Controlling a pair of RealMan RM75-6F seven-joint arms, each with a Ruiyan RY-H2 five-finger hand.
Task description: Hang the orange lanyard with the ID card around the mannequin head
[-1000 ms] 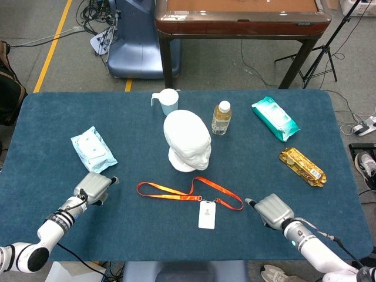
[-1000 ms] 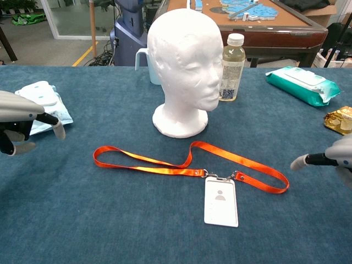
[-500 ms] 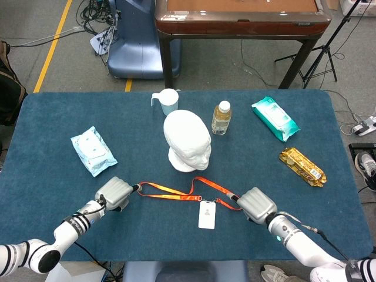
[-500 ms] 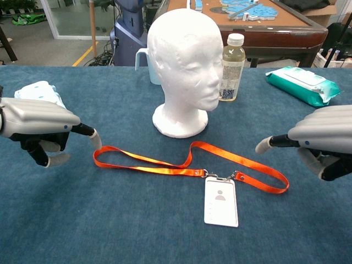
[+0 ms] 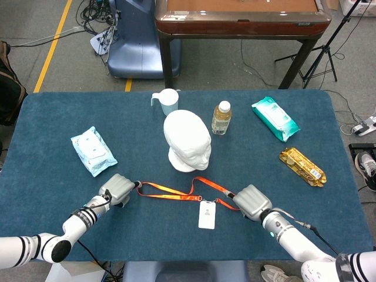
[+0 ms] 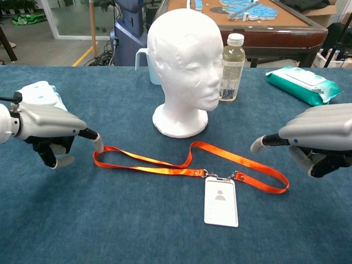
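Two robot hands have closed in on the flat orange fabric lanyard (image 6: pixel 187 163) over the last second, coming from the outer edges of the blue-covered bench (image 5: pixel 53 135) to its two ends. The left robot hand (image 6: pixel 47 126) now has an extended fingertip right at the left loop of the strap, touching or just short of it; the right robot hand (image 6: pixel 319 135) points a fingertip toward the right loop, near it but apart from it in the chest view. Neither hand pinches anything yet: each shows one finger stretched forward and the others curled beneath, holding nothing. The lanyard lies flat on the bench in front of the white foam mannequin head (image 6: pixel 184 66), unmoved, with the white ID card (image 6: pixel 221 201) clipped at the middle and lying nearest the robot. That means the reach looks about finished and the grasp comes next, each hand needing to hook or pinch its end of the loop so it can be lifted and spread wide enough to pass over the head. Thin strap lying flush on cloth could prove awkward to get under.
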